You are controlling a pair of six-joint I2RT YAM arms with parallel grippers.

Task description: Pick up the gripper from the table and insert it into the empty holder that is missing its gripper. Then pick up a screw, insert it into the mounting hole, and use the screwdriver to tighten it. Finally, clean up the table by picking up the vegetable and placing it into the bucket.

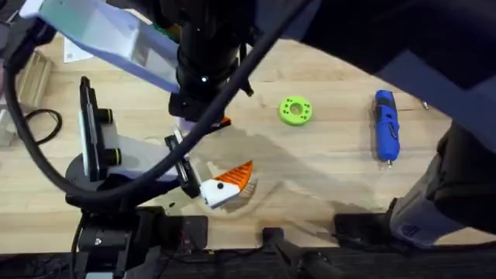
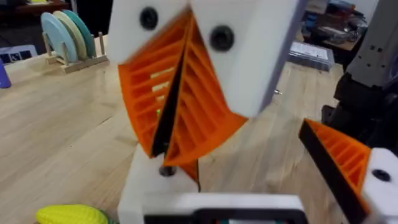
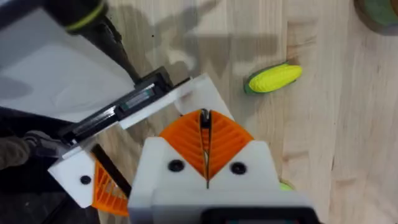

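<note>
Pale wooden table (image 1: 325, 170), seen from above and from both wrists; a rack of coloured plates (image 2: 65, 34) stands at its far left edge.

**Centre.** The holder (image 2: 186, 202), the white finger bracket of the left gripper (image 1: 226, 184), lies low over the table in the near middle. The left gripper's fingers are spread. The opposite finger carries its orange ribbed pad (image 2: 345, 158), and the holder has a dark mounting hole and an orange pad, partly hidden behind the right gripper's tips.

**Above it.** The right gripper (image 3: 204, 118) points down at the holder, its tips just beside the bracket. Its two orange pads are pressed together along a thin dark line. It cannot be told whether the orange pad at the holder is still pinched in that line.

**Outward.**
- The corn cob (image 3: 275, 78) lies on the wood just left of the holder.
- An olive bucket rim (image 3: 379, 9) sits beyond the corn cob.
- A green disc (image 1: 294, 110) lies just right of centre.
- The blue screwdriver (image 1: 386, 124) lies farther right, well apart from both grippers.

**Judged hazards.**
- The insertion appears unfinished.
- A wedge meeting the bracket off-axis could jam or slip from the pads.
- Downward force could push the open left finger aside, so the hole no longer lines up for the screw.
- The black cable (image 1: 46, 170) looping across the left side could snag the arm above it.
</note>
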